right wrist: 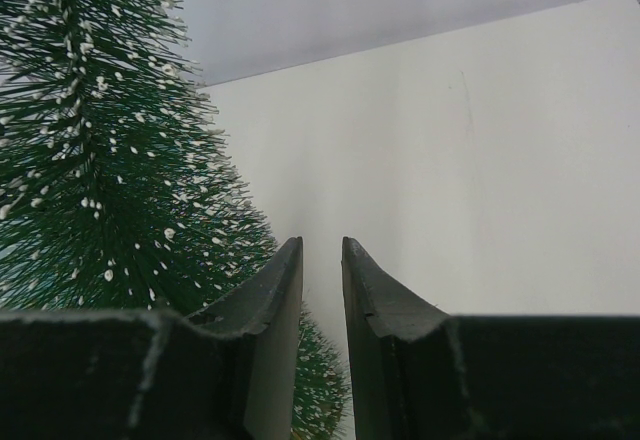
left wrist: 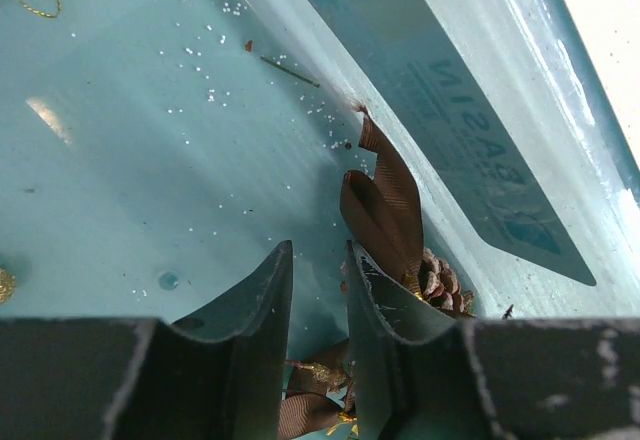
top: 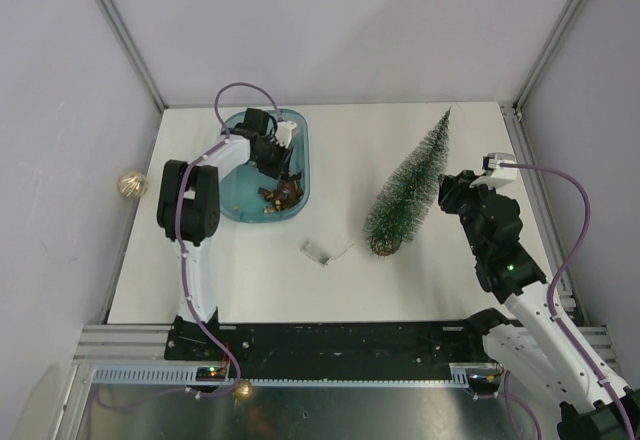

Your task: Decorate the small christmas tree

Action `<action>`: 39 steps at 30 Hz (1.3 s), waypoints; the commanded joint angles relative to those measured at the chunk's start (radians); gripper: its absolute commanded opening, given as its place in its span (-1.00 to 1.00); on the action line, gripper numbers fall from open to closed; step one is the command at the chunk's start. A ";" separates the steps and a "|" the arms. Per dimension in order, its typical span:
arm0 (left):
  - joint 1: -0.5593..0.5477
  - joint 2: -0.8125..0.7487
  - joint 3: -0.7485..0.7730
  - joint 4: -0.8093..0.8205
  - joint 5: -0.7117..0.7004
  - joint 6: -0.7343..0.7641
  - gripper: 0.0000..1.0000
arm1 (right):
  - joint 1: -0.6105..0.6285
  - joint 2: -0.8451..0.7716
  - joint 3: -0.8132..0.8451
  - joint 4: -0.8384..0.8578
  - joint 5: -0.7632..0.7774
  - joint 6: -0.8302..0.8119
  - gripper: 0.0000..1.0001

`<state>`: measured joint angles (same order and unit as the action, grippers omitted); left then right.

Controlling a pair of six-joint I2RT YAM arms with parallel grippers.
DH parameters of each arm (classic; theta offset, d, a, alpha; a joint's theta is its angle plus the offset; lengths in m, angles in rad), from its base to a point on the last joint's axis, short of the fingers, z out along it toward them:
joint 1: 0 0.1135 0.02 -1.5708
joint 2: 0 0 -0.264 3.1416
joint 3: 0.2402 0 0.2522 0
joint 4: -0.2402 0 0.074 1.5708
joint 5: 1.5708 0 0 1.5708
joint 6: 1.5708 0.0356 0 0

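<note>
The small christmas tree (top: 410, 185) stands on its brown base right of the table's middle; its frosted green bristles fill the left of the right wrist view (right wrist: 100, 160). My right gripper (top: 455, 192) is just right of the tree, its jaws (right wrist: 321, 245) a narrow gap apart and empty. My left gripper (top: 275, 160) is down inside the blue tray (top: 240, 210). Its jaws (left wrist: 318, 250) stand a narrow gap apart over a brown ribbon ornament (left wrist: 385, 205) with a pine cone (left wrist: 440, 280). Part of the ribbon lies low between the fingers.
More brown and gold ornaments (top: 280, 195) lie in the tray's near right corner. A small clear pack with a thin wire (top: 315, 250) lies on the table left of the tree base. A gold bauble (top: 129, 184) sits off the table's left edge.
</note>
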<state>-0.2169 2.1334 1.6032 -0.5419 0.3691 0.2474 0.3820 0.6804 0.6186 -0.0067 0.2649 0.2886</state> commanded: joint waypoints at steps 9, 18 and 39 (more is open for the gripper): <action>-0.008 -0.047 0.002 0.006 0.064 0.026 -0.14 | -0.001 -0.006 0.011 0.012 0.015 -0.008 -0.45; -0.009 -0.173 -0.065 -0.007 0.182 0.009 0.20 | 0.000 -0.008 0.012 0.015 0.014 -0.011 -0.44; -0.051 -0.107 -0.143 -0.007 0.077 0.099 -0.04 | 0.000 -0.008 0.012 0.011 0.020 0.000 -0.45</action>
<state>-0.2543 2.0201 1.4754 -0.5541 0.4767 0.2985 0.3820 0.6804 0.6186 -0.0101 0.2718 0.2874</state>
